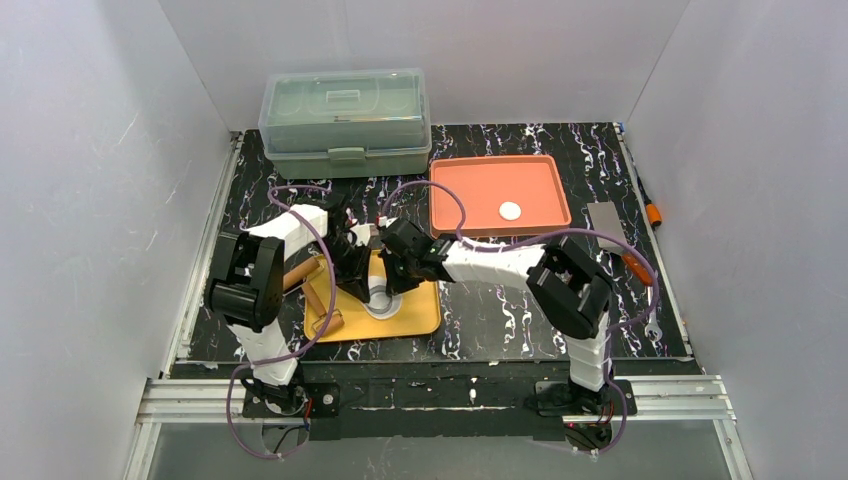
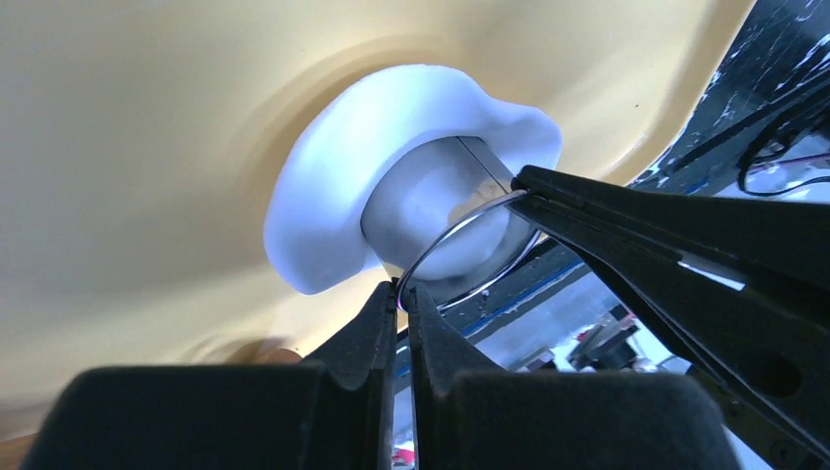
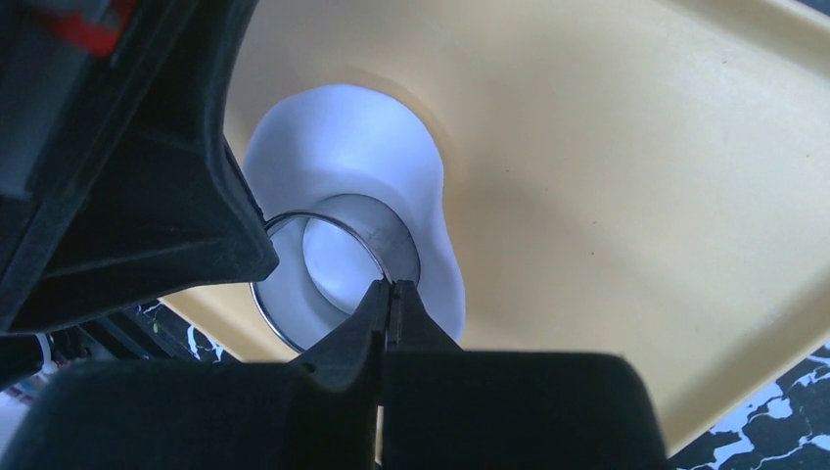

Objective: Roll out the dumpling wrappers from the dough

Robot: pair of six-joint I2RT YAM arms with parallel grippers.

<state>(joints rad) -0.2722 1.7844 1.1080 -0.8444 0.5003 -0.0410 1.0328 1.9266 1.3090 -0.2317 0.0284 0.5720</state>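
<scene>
The white dough lies flattened on a yellow board. A small metal ring stands on the dough, and more white dough shows inside the ring. My left gripper is shut on the ring's near rim. My right gripper is shut on the rim of the same ring from the other side. In the top view both grippers meet over the board. One dumpling wrapper, a small round white disc, lies in the orange tray.
A wooden rolling pin rests on the board's left side under the left arm. A lidded grey-green box stands at the back. A flat grey blade and an orange-handled tool lie right of the tray.
</scene>
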